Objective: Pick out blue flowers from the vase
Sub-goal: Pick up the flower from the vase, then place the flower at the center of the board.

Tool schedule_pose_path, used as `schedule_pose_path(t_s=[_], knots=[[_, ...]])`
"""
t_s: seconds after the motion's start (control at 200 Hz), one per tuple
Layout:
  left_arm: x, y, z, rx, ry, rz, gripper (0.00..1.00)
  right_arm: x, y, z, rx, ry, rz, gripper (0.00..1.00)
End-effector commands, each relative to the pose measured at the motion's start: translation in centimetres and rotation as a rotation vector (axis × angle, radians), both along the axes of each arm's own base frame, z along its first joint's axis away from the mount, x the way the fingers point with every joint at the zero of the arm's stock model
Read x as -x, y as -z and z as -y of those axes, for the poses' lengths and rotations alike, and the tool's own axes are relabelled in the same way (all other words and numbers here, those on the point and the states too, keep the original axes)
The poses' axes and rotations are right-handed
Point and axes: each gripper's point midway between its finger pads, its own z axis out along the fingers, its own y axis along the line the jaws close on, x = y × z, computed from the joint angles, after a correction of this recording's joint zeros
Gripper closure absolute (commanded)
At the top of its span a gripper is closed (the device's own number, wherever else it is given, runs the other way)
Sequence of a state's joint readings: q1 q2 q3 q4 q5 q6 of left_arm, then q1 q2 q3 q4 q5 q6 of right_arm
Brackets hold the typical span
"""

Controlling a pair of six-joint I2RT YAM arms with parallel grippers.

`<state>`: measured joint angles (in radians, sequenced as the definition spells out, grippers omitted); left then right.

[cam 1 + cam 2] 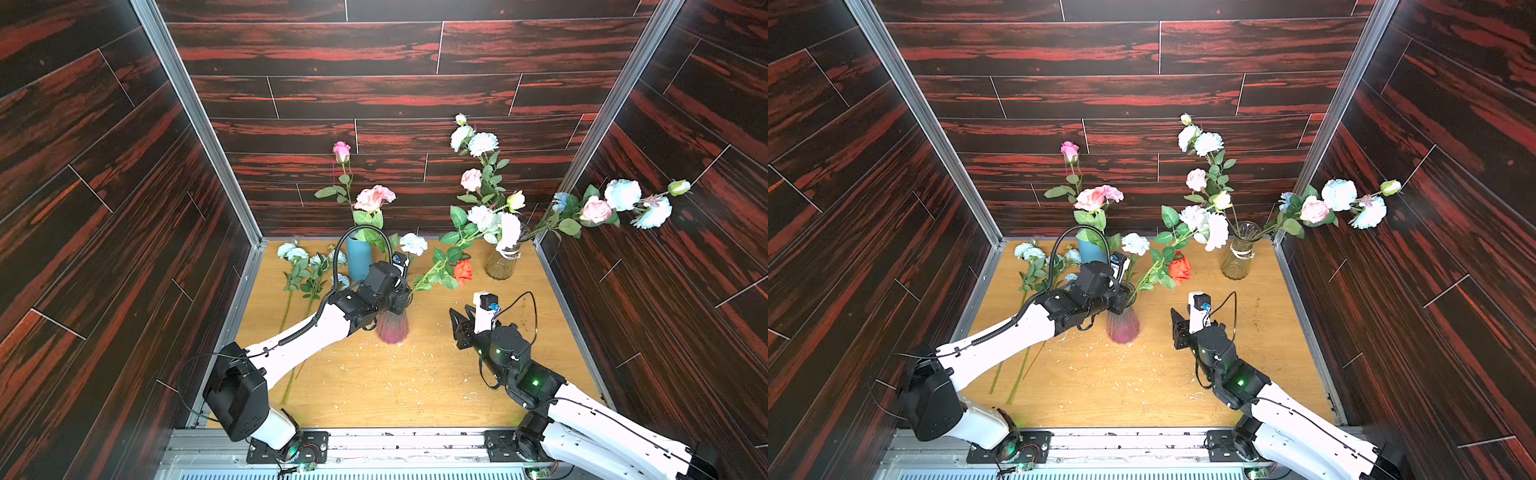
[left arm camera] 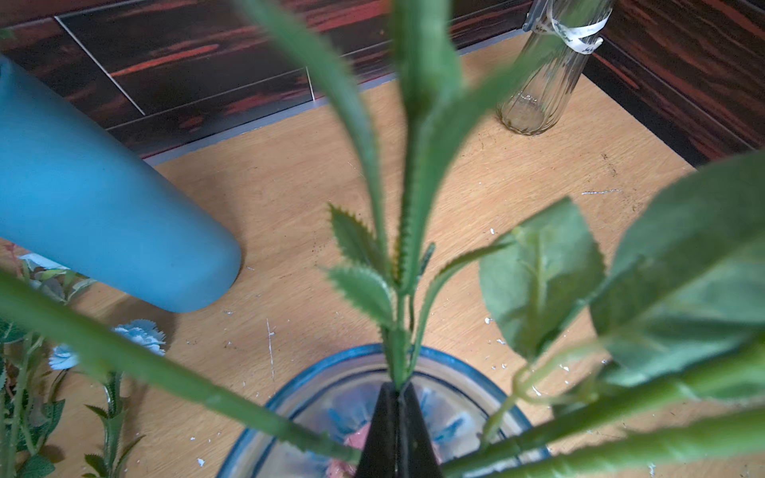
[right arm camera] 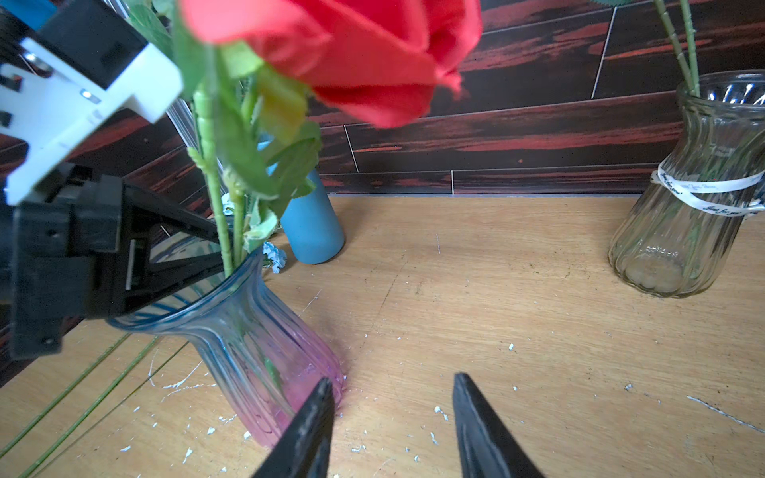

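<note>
Wooden table (image 1: pixel 374 386), dark panelled walls (image 1: pixel 374 95). In a top view, several blue flowers (image 1: pixel 293 253) already lie on it near the tinted vase (image 1: pixel 392 330); one blue bloom (image 1: pixel 413 244) is not yet out. Left wrist: my left gripper (image 2: pixel 398 399) pinches its stem (image 2: pixel 399 356) (judged by the leaves). Right wrist: right gripper (image 3: pixel 391 383) spread, empty.

A white ribbon (image 3: pixel 722 208) tied round the waist of the clear glass vase (image 3: pixel 662 256) carries the only legible wording in the scene — a small dark cursive script that reads "Just for you" on the ribbon's lower band, seen in the right wrist view. Similar script runs along the upper band, too small to make out. In the left wrist view and in both top views the ribbon's lettering is blurred beyond reading.
</note>
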<state>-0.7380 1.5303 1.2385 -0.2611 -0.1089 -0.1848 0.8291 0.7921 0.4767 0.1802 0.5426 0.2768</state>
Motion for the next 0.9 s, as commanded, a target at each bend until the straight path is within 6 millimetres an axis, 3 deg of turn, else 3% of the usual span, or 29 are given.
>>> schedule_pose_path(t_s=[0.0,0.24,0.496,0.666,0.897], knots=[[0.6,-3.1,0.1,0.067,0.017,0.031,1.00,-0.1,-0.7,0.1,-0.022,0.006,0.013,0.51],[1.5,-8.2,-0.8,0.144,0.020,0.130,1.00,-0.1,-0.8,0.2,-0.022,0.008,0.015,0.51],[3.1,-11.6,-1.9,0.200,0.037,0.187,1.00,-0.1,-0.7,0.2,-0.022,0.008,0.014,0.51],[4.3,-14.8,-3.9,0.201,0.012,0.253,1.00,-0.2,-0.6,0.0,-0.018,0.006,0.010,0.51],[6.7,-20.9,-6.5,0.243,0.004,0.342,1.00,-0.3,-0.3,0.1,-0.014,0.012,0.001,0.50]])
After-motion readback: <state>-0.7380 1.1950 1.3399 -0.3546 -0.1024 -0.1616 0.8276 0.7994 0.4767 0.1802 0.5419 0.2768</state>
